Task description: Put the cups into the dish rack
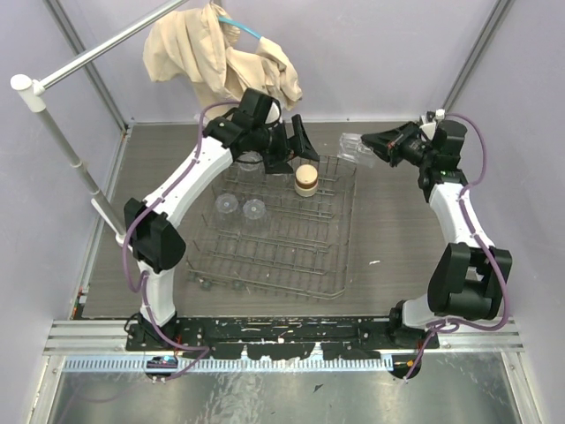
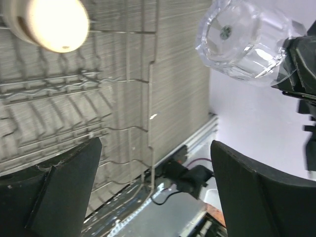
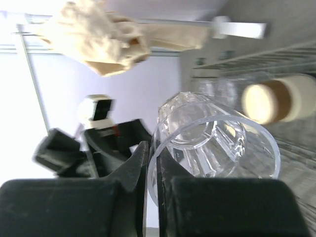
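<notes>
Right arm is bringing a tumbler in; it is not racked yet.
Right gripper (image 1: 378,146) jaws are pinched narrow on the rim wall of a small clear fluted tumbler (image 1: 353,148). It is held on its side in the air, just off the 1 o'clock corner of the large grey wire dish rack (image 1: 346,256). Left gripper (image 1: 296,152) jaws are wide and empty, over the rack's 12 o'clock edge beside the tan-brown opaque cup (image 1: 306,180). Two more clear tumblers (image 1: 227,205) sit among the prongs toward 9 o'clock. Next move, my read: bring the tumbler to the open left gripper, let the left close on it, then release the right. The wall is thin and glossy and the pinch is rim-only, so it could pivot or slip.
</notes>
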Robot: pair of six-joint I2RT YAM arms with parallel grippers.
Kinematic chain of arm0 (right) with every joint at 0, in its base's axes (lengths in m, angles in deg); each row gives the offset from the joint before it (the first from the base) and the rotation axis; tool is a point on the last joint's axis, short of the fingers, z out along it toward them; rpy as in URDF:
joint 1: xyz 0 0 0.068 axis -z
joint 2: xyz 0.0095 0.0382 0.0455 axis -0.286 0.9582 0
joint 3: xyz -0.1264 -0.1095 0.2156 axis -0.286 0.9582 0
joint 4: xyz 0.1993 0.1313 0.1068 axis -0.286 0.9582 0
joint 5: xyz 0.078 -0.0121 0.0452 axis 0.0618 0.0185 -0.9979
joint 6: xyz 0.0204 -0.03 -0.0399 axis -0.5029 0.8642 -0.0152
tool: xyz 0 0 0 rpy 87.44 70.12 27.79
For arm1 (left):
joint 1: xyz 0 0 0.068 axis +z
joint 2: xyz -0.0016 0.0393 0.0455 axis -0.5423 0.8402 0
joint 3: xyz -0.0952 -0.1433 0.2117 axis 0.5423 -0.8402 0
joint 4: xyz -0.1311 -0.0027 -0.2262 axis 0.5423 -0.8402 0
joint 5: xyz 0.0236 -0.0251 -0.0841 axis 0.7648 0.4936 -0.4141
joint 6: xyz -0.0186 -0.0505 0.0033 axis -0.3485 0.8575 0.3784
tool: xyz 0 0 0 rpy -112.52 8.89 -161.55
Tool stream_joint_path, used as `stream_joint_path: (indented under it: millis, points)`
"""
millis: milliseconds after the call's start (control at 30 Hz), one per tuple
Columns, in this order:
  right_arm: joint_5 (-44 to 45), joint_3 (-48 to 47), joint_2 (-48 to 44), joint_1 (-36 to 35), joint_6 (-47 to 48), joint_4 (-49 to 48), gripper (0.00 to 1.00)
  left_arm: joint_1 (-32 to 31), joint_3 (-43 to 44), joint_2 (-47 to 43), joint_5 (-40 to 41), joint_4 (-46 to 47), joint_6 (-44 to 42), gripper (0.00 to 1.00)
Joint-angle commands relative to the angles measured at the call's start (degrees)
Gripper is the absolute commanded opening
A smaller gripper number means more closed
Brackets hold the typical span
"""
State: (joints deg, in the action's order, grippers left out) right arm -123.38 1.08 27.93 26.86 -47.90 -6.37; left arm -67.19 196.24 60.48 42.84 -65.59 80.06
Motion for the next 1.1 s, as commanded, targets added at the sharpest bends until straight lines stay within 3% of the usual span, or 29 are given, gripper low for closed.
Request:
stream_joint_path:
  millis: [0,100,333,533,1067]
  points:
    - [-4.8,2.7,1.1,-1.7,-23.6,-32.7,0.01,0.6,-7.6,-2.8,-10.5,16.7,11.7,0.98]
    - [-3.8,3.2,2.3,-2.4,-28.5,-38.9,0.01,1.5,-13.8,-4.4,-13.2,27.6,20.2,0.98]
    - [-2.3,1.8,2.2,-3.7,-27.3,-36.8,0.01,2.6,-21.1,-6.5,-14.8,44.5,33.4,0.98]
    - [-1.6,1.8,2.1,-5.7,-25.5,-34.4,0.01,2.8,-20.0,-6.0,-15.6,48.0,36.6,0.98]
    - [-0.3,0.8,2.0,-10.6,-24.1,-31.8,0.01,3.2,-18.8,-5.3,-14.7,47.1,36.2,0.98]
